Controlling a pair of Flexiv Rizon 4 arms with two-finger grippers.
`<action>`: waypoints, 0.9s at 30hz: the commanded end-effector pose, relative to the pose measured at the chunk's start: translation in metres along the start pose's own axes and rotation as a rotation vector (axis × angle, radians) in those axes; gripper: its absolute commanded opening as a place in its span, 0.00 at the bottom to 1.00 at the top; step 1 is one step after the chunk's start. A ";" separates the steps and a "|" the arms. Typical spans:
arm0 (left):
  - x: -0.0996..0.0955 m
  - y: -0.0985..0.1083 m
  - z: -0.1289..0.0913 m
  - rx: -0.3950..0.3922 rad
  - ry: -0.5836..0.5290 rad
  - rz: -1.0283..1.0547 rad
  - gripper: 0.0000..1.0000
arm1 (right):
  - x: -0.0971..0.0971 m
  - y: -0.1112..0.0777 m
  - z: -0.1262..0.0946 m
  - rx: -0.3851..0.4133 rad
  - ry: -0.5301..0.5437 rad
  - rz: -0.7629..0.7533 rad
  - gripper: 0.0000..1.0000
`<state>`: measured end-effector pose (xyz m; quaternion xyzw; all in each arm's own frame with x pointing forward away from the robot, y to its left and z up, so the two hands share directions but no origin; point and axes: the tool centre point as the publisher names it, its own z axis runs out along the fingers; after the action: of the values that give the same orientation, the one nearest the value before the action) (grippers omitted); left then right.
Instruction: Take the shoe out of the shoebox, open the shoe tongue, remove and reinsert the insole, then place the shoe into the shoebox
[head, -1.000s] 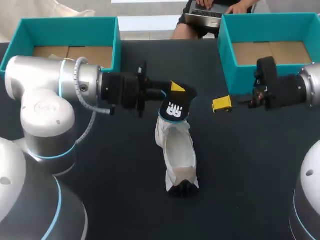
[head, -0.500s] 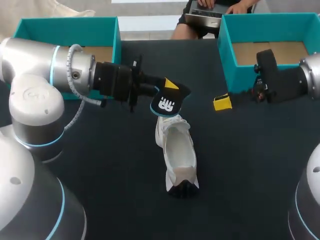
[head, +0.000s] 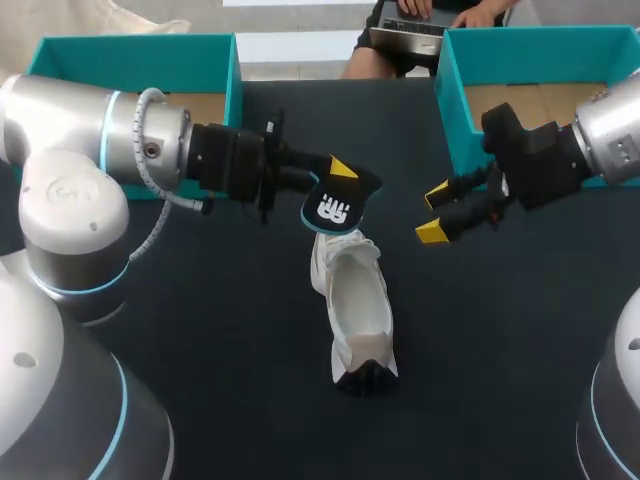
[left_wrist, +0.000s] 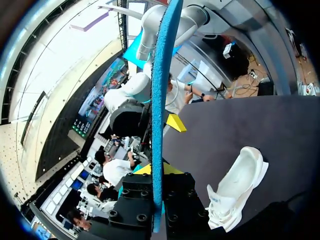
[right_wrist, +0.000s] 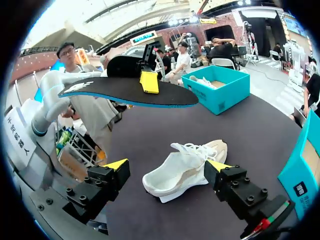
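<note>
1. Head view:
   - White low-top sneaker (head: 357, 310) is out of the box. It lies far-to-near on the black surface (head: 200, 380), roughly midway between the left and right edges.
   - Left claw (head: 338, 185) grips the black foam insole with a blue underside (head: 335, 208). The insole is in the air over the sneaker's far end, and the two look apart.
   - Right claw (head: 434, 212) is spread wide and empty. It hangs to the right of the sneaker, near the teal cardboard shoebox at the far-right corner (head: 455, 120).
   - A second teal shoebox sits at the far-left corner (head: 232, 90).
2. Left wrist view:
   - Insole (left_wrist: 159, 90) is seen edge-on, clamped between the left claw's (left_wrist: 157, 172) fingers.
   - Sneaker (left_wrist: 237, 185) sits on the surface beside and below, with no contact.
3. Right wrist view:
   - Right claw (right_wrist: 167, 165) is wide open with nothing in it.
   - Sneaker (right_wrist: 182, 167) lies ahead of it on the surface, untouched.
   - Insole (right_wrist: 130, 90) is held flat above the sneaker, with one yellow tip of the left claw on its top face.
   - The far-left shoebox (right_wrist: 217, 85) is beyond.
4. Status (my read):
   - Done: sneaker out of the box, insole removed.
   - Tongue is probably already opened, since the insole came out, but the tongue position can't be confirmed here.
   - Left: reinsert the insole, then put the sneaker into a shoebox. Call it about halfway.
</note>
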<state>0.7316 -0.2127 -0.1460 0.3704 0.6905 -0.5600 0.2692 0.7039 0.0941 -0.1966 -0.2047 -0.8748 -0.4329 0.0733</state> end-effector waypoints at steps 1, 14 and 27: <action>0.000 0.000 0.000 -0.001 0.002 0.001 0.00 | 0.007 0.007 -0.001 0.292 -0.203 -0.162 1.00; 0.033 -0.029 -0.004 0.039 -0.032 -0.026 0.00 | -0.004 -0.021 0.017 0.295 -0.168 -0.454 1.00; 0.086 -0.059 -0.007 0.128 -0.097 -0.123 0.00 | -0.023 -0.059 0.049 0.231 -0.031 -0.672 1.00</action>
<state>0.6490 -0.2011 -0.1695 0.3321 0.6678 -0.6267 0.2256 0.6962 0.0875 -0.2583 0.0892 -0.9480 -0.2981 -0.0668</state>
